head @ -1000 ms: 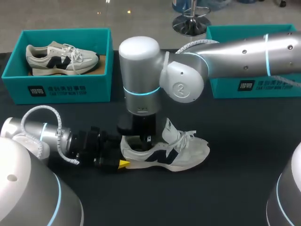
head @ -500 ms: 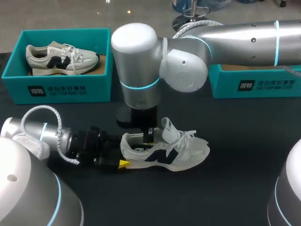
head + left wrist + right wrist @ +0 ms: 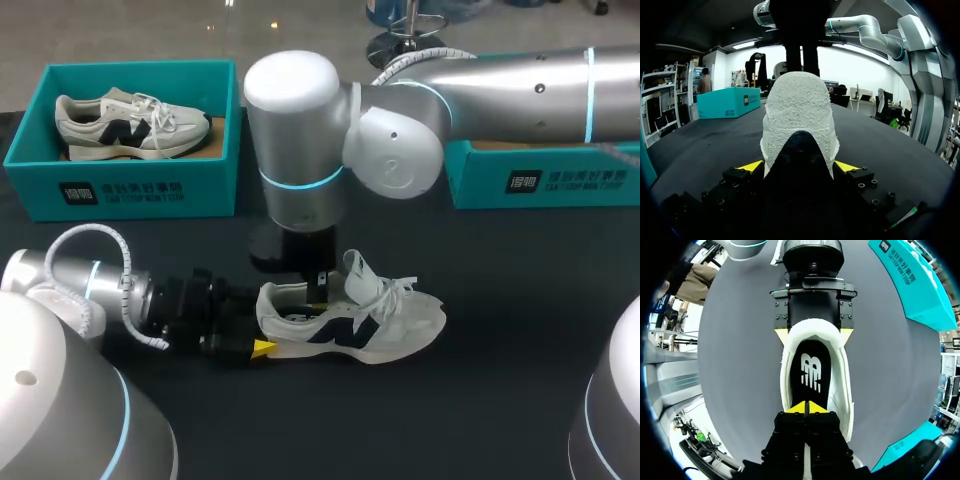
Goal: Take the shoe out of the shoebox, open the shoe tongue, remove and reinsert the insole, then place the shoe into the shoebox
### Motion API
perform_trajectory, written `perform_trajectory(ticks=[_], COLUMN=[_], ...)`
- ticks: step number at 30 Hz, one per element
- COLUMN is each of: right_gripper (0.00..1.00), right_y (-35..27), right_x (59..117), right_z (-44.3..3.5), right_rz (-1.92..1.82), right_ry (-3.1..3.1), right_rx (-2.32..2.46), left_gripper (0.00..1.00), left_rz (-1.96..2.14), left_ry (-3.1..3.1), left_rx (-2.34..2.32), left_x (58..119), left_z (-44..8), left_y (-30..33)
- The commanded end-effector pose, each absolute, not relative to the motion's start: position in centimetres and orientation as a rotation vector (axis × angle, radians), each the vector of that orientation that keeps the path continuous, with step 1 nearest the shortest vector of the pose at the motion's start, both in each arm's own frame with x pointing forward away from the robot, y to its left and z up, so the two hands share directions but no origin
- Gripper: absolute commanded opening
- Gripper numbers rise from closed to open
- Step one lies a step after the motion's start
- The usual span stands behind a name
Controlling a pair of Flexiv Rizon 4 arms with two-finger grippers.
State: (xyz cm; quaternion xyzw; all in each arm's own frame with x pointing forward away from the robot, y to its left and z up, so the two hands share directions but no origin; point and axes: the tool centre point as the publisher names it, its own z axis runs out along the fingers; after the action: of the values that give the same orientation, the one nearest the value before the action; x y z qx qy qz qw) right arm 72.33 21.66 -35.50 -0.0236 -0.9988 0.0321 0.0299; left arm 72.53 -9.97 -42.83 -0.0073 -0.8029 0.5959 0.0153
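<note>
Shoe (image 3: 350, 325) sits on its sole at the near middle of the worktop (image 3: 500, 400), heel to the left. The left gripper (image 3: 798, 167) is clamped on the heel from both sides, probably to steady it. Above the opening hangs the right gripper (image 3: 806, 407), tips pressed together over the insole (image 3: 810, 372); I cannot tell whether they pinch it. Far left is a shoebox (image 3: 120, 185).

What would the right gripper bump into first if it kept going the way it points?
Probably the black insole inside the white sneaker; the right gripper points straight into its opening, though depth is unclear.
</note>
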Motion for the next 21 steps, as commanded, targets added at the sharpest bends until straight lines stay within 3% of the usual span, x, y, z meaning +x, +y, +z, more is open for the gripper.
perform_trajectory(ticks=[1, 12, 15, 16, 21], right_gripper=[0.0, 0.0, 0.15, 0.24, 0.42], right_y=[22.1, 21.6, 21.2, 21.1, 20.9], right_x=[73.2, 74.1, 74.4, 74.4, 74.5], right_z=[-37.4, -39.3, -39.5, -39.5, -39.5], right_rz=[0.096, 0.084, 0.086, 0.086, 0.087], right_ry=[-3.053, -3.021, -3.016, -3.015, -3.009], right_rx=[-0.071, -0.084, -0.086, -0.087, -0.09], left_gripper=[0.0, 0.0, 0.0, 0.0, 0.0], left_rz=[1.854, 1.854, 1.854, 1.854, 1.854], left_ry=[-2.499, -2.499, -2.499, -2.499, -2.499], left_rx=[-0.021, -0.021, -0.021, -0.021, -0.021], left_x=[72.6, 72.6, 72.6, 72.6, 72.6], left_z=[-43.0, -43.0, -43.0, -43.0, -43.0], left_y=[-10.0, -10.0, -10.0, -10.0, -10.0])
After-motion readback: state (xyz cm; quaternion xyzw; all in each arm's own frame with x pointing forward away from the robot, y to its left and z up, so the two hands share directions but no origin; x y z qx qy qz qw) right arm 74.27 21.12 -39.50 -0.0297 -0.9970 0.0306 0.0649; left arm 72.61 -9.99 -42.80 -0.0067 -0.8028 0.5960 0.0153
